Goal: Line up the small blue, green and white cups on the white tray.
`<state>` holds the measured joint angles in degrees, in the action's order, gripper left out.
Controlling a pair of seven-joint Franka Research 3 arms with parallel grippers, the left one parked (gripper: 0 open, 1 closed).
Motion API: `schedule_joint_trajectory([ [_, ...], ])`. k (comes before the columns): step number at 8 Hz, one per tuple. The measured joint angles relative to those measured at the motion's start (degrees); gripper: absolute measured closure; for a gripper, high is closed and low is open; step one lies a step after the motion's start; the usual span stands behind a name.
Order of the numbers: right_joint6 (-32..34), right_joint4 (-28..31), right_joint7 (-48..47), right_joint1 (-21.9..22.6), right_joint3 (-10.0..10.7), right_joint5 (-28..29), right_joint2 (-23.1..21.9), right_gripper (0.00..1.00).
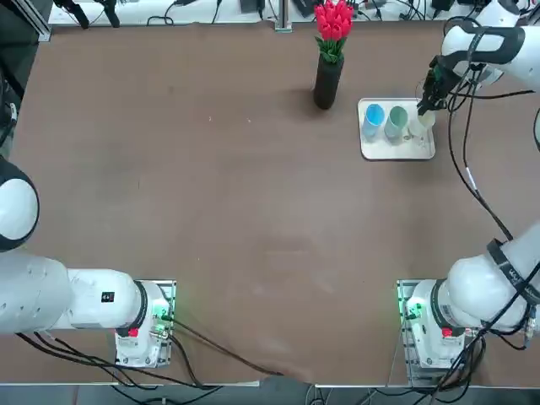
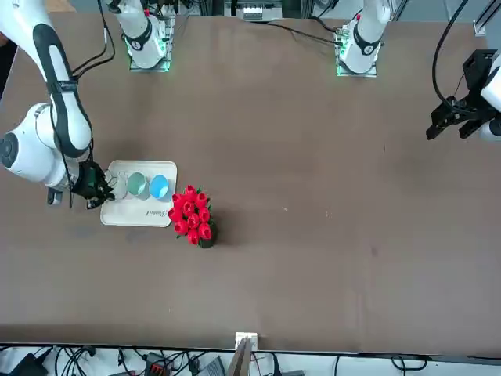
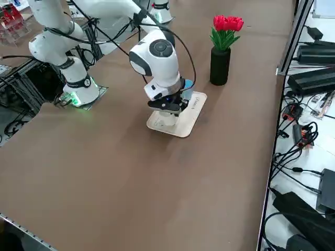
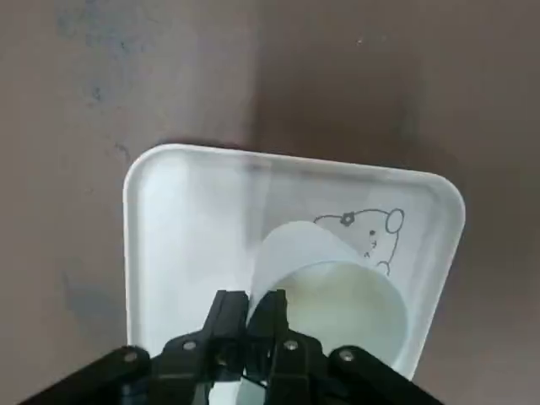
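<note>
Wrist view — right tool point(image 4: 251, 295) grips white cup point(image 4: 342, 308) — white tray point(image 4: 190, 228) beneath.

Three cups point(image 1: 395, 121) stand on the tray point(image 1: 396, 150), right of the vase point(image 1: 327, 82).

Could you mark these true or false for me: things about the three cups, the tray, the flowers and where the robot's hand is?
The green cup stands between the blue cup and the white cup. True.

The right end effector is at the blue cup. False: it is at the white cup, fingers closed on its wall.

The black vase stands on the white tray. False: it stands on the table beside it.

The vase holds red flowers. True.
</note>
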<state>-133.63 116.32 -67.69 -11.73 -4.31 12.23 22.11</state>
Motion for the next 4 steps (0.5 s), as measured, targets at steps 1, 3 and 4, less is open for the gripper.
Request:
schedule_joint_trajectory([
  [1,-0.3,0.1,0.0,0.0,0.0,0.0,0.1,0.97],
  [3,-0.3,0.1,-0.2,-0.1,0.1,0.1,0.0,0.96],
  [4,-0.6,0.2,-0.7,-0.2,0.2,0.1,0.1,0.84],
])
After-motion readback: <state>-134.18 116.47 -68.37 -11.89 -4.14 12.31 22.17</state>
